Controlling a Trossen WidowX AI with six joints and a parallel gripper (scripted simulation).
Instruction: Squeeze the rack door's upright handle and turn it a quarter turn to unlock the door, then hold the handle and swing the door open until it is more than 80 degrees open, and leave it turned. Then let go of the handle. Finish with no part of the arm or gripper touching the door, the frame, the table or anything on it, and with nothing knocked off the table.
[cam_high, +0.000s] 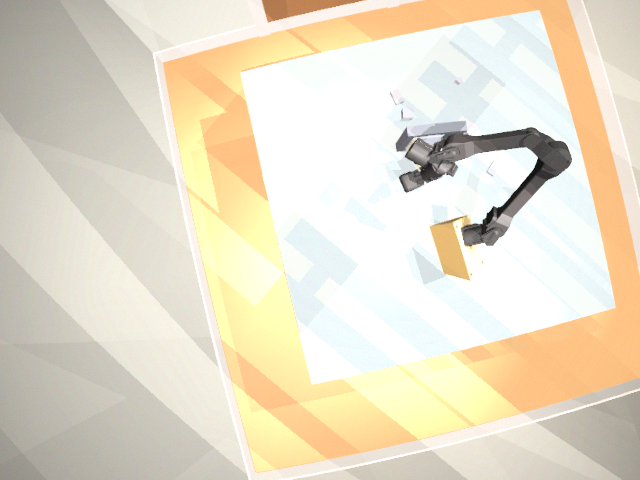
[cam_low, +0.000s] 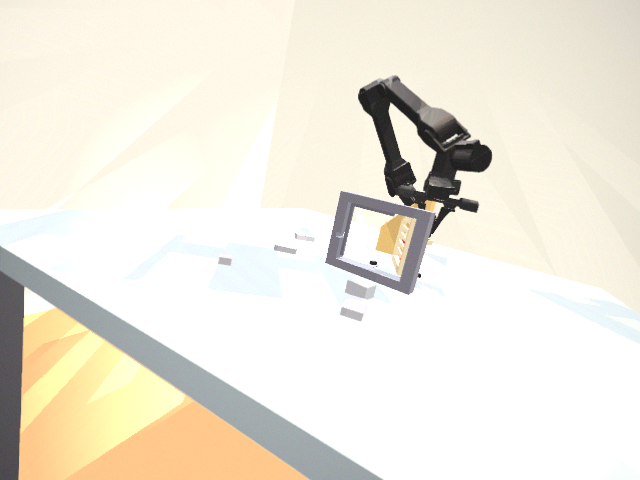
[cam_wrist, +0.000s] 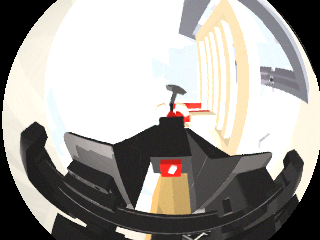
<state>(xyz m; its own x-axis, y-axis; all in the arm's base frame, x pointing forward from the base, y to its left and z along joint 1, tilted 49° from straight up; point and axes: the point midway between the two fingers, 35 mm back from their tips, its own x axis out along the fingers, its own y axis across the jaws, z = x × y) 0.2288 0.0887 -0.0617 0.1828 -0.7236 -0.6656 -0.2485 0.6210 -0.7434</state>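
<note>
The grey rack frame (cam_high: 439, 128) (cam_low: 419, 253) (cam_wrist: 296, 65) stands upright on the table. The cream slatted door (cam_low: 400, 264) (cam_wrist: 242, 75) is swung well out from it toward the arm's side and shows nearly edge-on in the exterior view; its exact angle cannot be read. My gripper (cam_high: 429, 172) (cam_low: 433, 233) (cam_wrist: 171, 131) is shut on the red handle (cam_wrist: 172, 114), beside the door's free edge. A dark T-shaped piece (cam_wrist: 175, 91) shows just beyond the fingertips in the wrist view. The fingers cover most of the handle, so its turn is hard to tell.
A yellow-orange box (cam_high: 449, 250) (cam_low: 388, 237) stands beside the arm's base. Small pale blocks (cam_high: 397, 96) (cam_low: 353, 310) lie in front of the frame, with others (cam_high: 491, 168) (cam_low: 224, 259) farther to the side. The arm's elbow arches high above the table.
</note>
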